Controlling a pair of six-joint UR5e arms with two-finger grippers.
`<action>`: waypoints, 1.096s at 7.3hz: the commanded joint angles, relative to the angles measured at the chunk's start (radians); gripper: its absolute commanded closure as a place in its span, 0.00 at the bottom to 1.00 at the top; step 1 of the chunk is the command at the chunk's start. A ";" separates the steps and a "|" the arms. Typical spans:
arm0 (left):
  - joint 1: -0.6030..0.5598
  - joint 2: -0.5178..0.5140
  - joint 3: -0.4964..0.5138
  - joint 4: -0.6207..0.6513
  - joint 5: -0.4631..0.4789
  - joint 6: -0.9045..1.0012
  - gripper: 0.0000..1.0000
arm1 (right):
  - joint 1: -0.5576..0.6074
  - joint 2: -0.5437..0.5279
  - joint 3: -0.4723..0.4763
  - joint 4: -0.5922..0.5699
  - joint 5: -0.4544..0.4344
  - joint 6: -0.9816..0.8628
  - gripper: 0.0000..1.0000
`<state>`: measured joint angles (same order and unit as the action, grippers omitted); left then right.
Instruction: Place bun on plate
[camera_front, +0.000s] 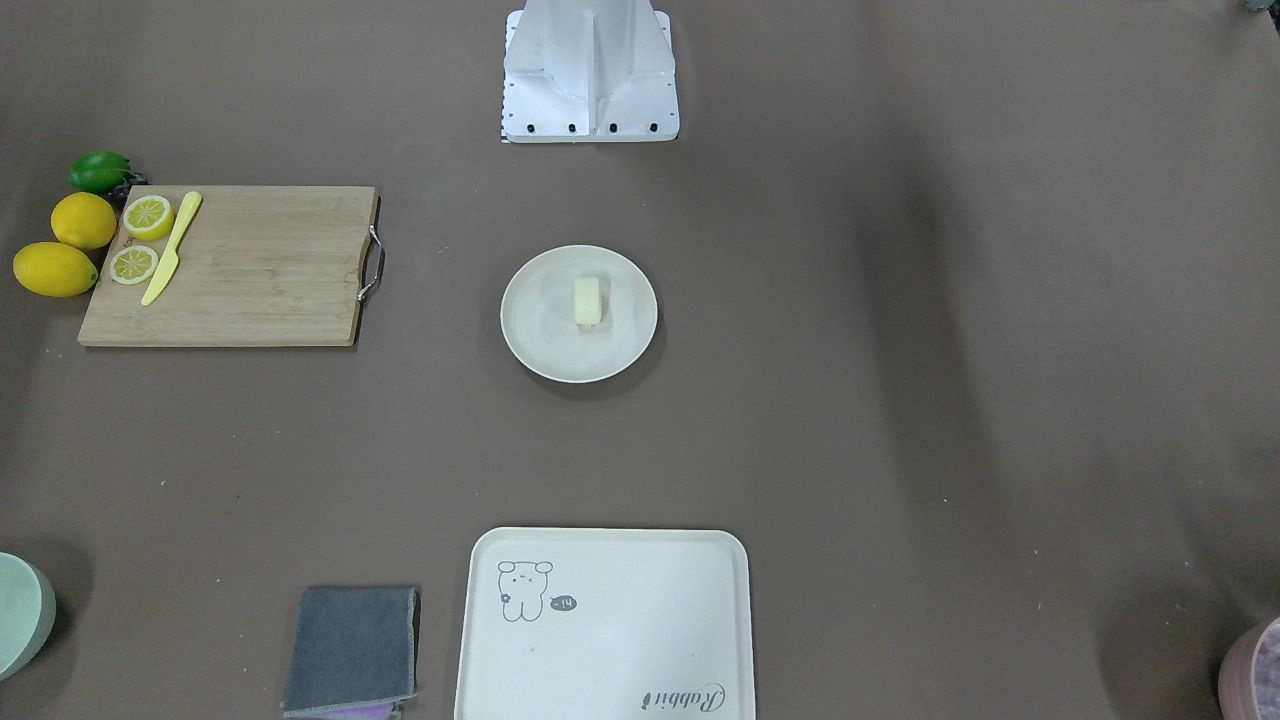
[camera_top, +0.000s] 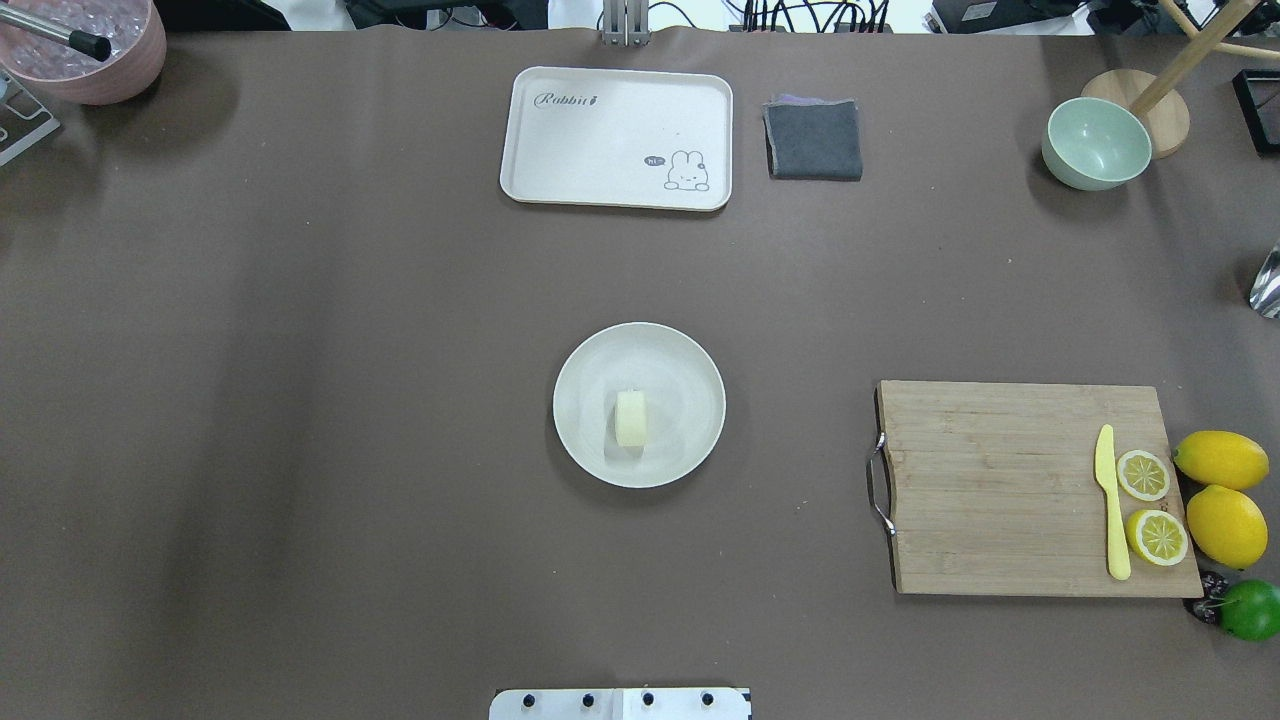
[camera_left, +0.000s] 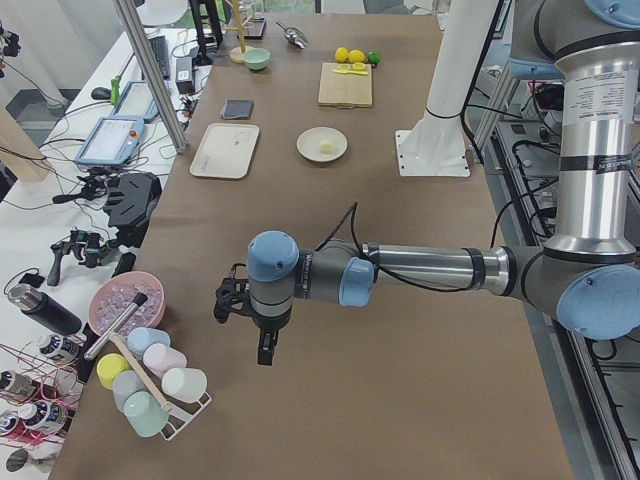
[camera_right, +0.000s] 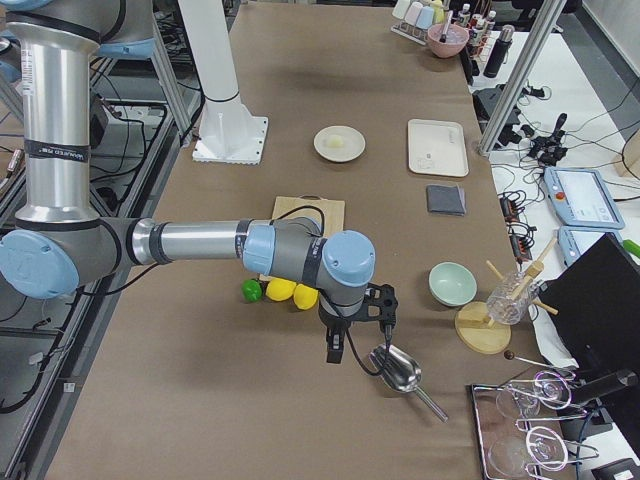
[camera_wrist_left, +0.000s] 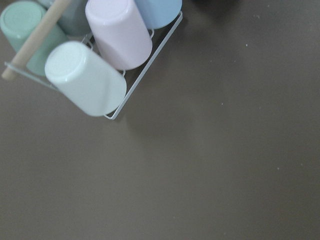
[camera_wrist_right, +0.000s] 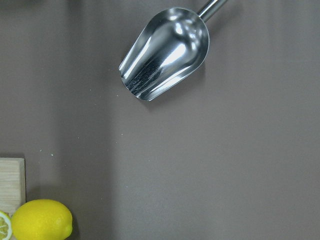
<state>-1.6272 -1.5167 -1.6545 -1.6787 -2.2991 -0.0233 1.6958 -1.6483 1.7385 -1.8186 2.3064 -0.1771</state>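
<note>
The pale cream bun lies on the round off-white plate at the table's middle, with nothing touching it. Neither arm reaches into the overhead or front views. My left gripper hangs far from the plate at the table's left end, beside a rack of cups. My right gripper hangs at the right end, next to a metal scoop. Both show only in the side views, so I cannot tell whether they are open or shut. The wrist views show no fingers.
A cream tray and a grey cloth lie beyond the plate. A cutting board with lemon halves and a yellow knife sits to the right, whole lemons beside it. A cup rack and a scoop lie under the wrists.
</note>
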 joint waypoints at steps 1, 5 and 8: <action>-0.028 0.004 0.004 0.002 0.001 0.000 0.02 | 0.001 0.002 0.001 0.001 0.002 0.005 0.00; -0.028 0.004 0.008 0.004 0.001 -0.001 0.02 | 0.001 0.010 0.001 0.001 0.007 0.008 0.00; -0.026 0.001 0.007 0.002 0.000 -0.004 0.02 | -0.004 0.015 0.000 0.001 0.016 0.011 0.00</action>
<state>-1.6550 -1.5138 -1.6462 -1.6761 -2.2982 -0.0259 1.6949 -1.6353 1.7394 -1.8178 2.3153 -0.1664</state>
